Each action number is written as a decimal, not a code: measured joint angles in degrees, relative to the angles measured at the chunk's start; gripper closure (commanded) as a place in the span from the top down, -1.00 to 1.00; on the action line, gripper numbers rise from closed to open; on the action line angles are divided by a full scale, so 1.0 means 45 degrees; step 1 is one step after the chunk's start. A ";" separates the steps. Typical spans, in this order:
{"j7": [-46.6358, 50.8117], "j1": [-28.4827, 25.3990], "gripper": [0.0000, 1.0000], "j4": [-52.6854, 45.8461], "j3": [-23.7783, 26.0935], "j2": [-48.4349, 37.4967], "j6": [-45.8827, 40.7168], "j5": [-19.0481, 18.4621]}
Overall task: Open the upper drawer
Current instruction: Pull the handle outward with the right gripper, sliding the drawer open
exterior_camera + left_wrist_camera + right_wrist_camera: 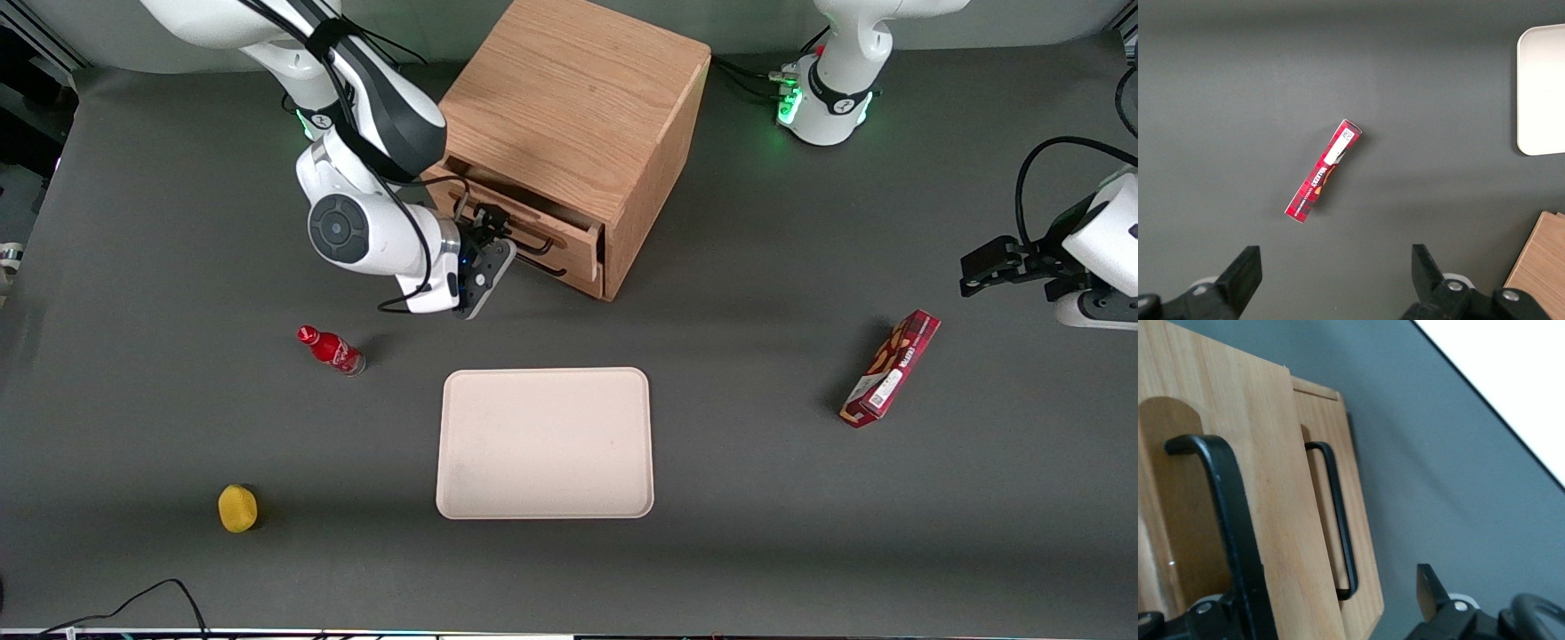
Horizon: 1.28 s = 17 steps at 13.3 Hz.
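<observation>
Drawer (524, 222), atop the cabinet (578, 107), sits partly pulled out. The pincer (494, 238) straddles its handle (1231, 520); whether it is clamped I cannot tell. Risk: the bar may slip free mid-pull, stalling the drawer.

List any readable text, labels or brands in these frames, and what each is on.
None can be read for certain.
Red snack box: white brand lettering and a code label, too blurred to read.
Red bottle: white script, too small to read.
Upper drawer, with the end effector at its handle: no text.
</observation>
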State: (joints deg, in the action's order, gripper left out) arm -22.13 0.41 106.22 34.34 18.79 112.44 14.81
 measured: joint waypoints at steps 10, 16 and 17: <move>-0.1749 0.0154 1.00 -0.3170 -0.1526 0.2198 -0.1015 -0.1087; -0.2304 0.0157 1.00 -0.5480 -0.2124 0.3549 -0.2375 -0.1624; -0.2311 0.0149 1.00 -0.5851 -0.2128 0.3805 -0.2550 -0.1699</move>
State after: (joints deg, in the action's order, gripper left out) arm -32.53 1.08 79.89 24.76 35.92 100.96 7.16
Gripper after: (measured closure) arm 0.000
